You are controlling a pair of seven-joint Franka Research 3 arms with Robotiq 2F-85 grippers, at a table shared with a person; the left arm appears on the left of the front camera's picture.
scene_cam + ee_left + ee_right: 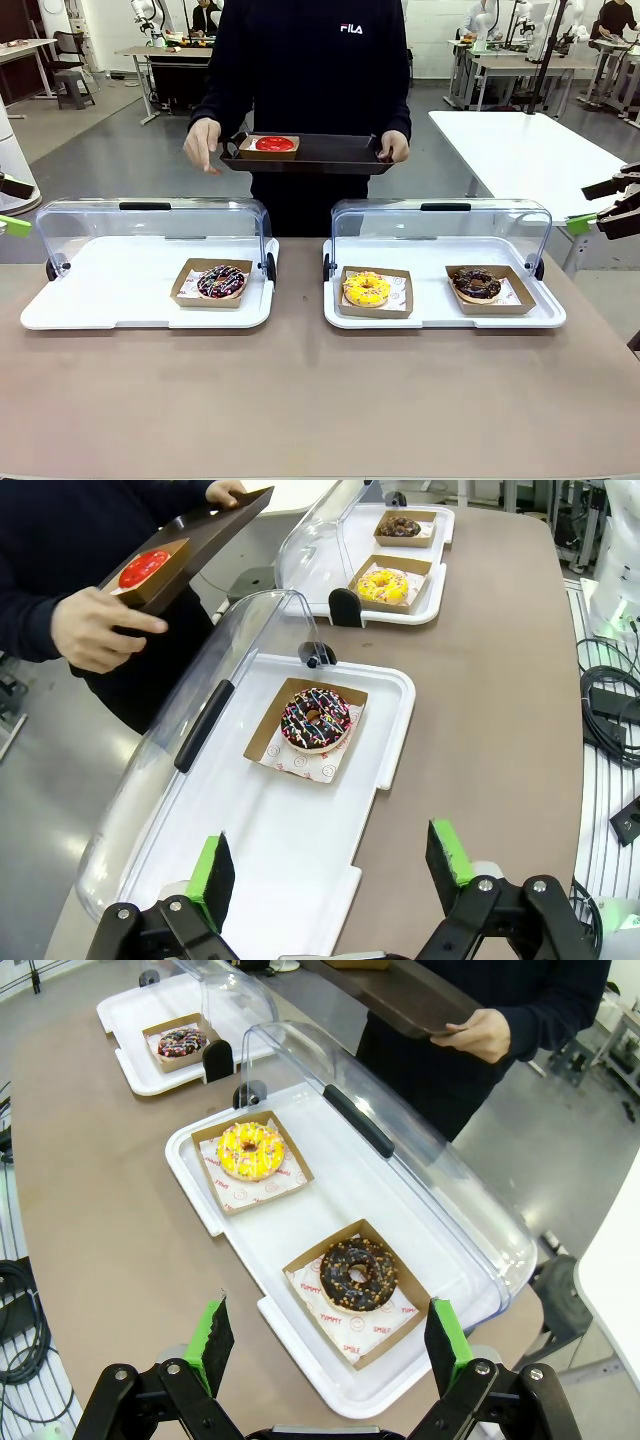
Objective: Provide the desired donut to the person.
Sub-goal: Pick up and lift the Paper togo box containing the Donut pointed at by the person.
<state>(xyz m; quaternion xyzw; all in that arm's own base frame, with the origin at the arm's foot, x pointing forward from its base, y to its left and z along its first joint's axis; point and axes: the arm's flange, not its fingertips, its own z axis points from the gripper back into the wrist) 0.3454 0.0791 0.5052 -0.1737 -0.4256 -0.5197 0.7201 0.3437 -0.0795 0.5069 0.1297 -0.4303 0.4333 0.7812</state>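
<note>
- The left gripper [12, 205] hangs at the table's left edge, apart from everything. The left wrist view looks down between its green pads [213, 870]: jaws spread wide, nothing between them, above the near end of the left white tray [100, 300].
- That tray's clear lid [150, 225] stands tipped back. A sprinkled chocolate donut [221, 281] lies in a brown carton toward the tray's right end; the left wrist view adds white printed paper under it.
- The person [300, 70] stands at the far side, holding a dark tray [330, 155] level with a red donut [274, 144] in a carton on it. One hand [394, 147] grips the tray's end. The other hand [203, 143] is at the opposite end; the left wrist view shows its forefinger stretched out.
- The right white tray [440, 318], its lid also open, carries a yellow donut [367, 288] and, further right, a dark nut-topped donut [476, 284], each in its own carton.
- The right gripper [590, 205] hangs off the table's right edge. The right wrist view shows it wide open and empty, above the nut-topped donut's end of the tray.
- Which donut is wanted cannot be told.
</note>
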